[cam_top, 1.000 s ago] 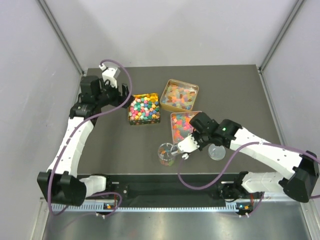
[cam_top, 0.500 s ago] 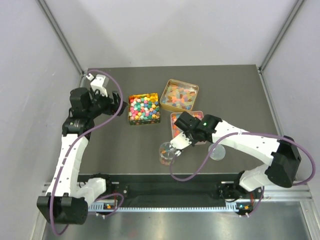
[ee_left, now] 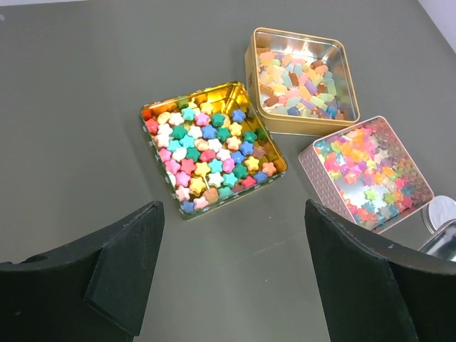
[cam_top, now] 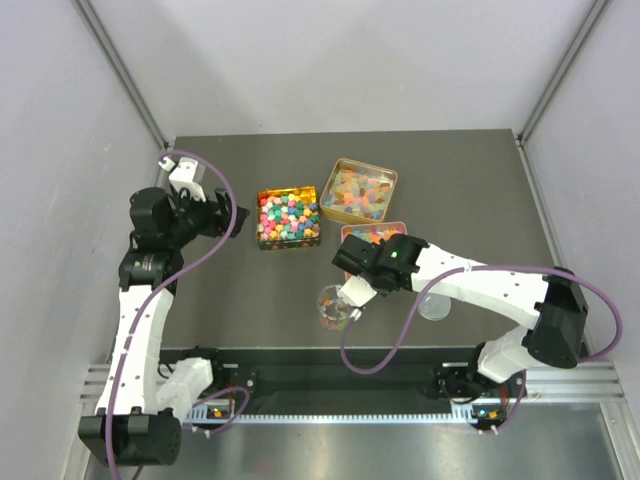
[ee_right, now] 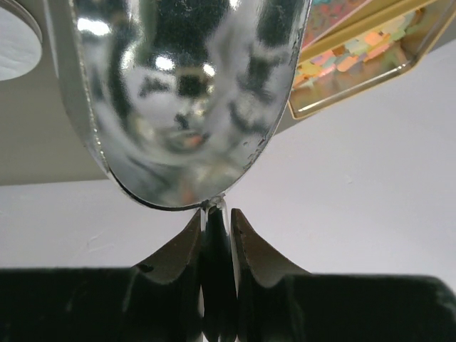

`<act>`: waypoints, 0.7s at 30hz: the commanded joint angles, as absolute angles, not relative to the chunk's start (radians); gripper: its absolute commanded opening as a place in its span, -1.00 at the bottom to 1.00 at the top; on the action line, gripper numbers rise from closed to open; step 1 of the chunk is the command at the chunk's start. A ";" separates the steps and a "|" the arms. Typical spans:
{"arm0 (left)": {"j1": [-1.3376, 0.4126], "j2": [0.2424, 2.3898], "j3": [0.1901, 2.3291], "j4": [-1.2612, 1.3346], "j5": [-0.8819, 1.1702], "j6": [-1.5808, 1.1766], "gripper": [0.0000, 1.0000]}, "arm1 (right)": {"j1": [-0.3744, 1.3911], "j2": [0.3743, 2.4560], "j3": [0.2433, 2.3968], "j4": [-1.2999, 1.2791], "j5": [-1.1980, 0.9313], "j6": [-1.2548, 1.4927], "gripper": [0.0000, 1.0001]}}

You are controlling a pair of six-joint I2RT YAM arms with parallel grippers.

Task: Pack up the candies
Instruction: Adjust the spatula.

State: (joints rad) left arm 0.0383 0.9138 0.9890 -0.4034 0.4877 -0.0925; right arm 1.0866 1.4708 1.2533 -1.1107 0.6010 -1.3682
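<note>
The candies fill three open tins: bright stars in a gold square tin [cam_top: 288, 217] [ee_left: 210, 157], pale pieces in a second gold tin [cam_top: 359, 190] [ee_left: 303, 82], and gummy-like ones in a pink tin [cam_top: 368, 236] [ee_left: 370, 171], which my right arm partly covers from above. My right gripper [cam_top: 357, 291] [ee_right: 216, 221] is shut on the handle of a metal scoop [ee_right: 189, 92]. The scoop hangs by the pink tin, right of a small glass jar [cam_top: 333, 308] holding a few candies. My left gripper [cam_top: 226, 214] [ee_left: 235, 263] stands open and empty, left of the star tin.
A round clear lid [cam_top: 433, 305] [ee_left: 438, 210] lies on the dark table right of the jar, under my right forearm. Grey walls close in the table on the left, right and back.
My left gripper has drawn back left and nearer, away from the star tin. My right gripper has turned the scoop and raised it a little.
</note>
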 commanded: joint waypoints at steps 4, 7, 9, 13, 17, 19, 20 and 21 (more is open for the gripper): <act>0.054 0.877 0.974 -0.324 0.541 -0.132 0.69 | 1.129 1.499 1.368 -1.157 0.683 -1.328 -1.00; 0.058 0.879 0.980 -0.331 0.621 -0.164 0.68 | 1.134 1.496 1.385 -1.158 0.690 -1.315 -1.00; 0.057 0.888 0.965 -0.334 0.708 -0.202 0.59 | 1.131 1.485 1.413 -1.143 0.677 -1.267 -1.00; 0.028 0.914 0.904 -0.299 0.917 -0.359 0.37 | 1.115 1.480 1.485 -1.105 0.559 -1.077 -1.00; 0.008 0.957 0.937 -0.334 0.943 -0.361 0.17 | 1.114 1.473 1.512 -1.052 0.462 -0.904 -1.00; 0.003 0.977 0.969 -0.356 0.950 -0.354 0.15 | 1.106 1.474 1.538 -1.042 0.460 -0.905 -1.00; 0.000 0.998 0.979 -0.356 0.954 -0.350 0.13 | 1.098 1.479 1.554 -1.032 0.459 -0.916 -1.00; -0.030 1.011 0.994 -0.353 0.953 -0.347 0.11 | 1.086 1.489 1.584 -1.032 0.454 -0.919 -1.00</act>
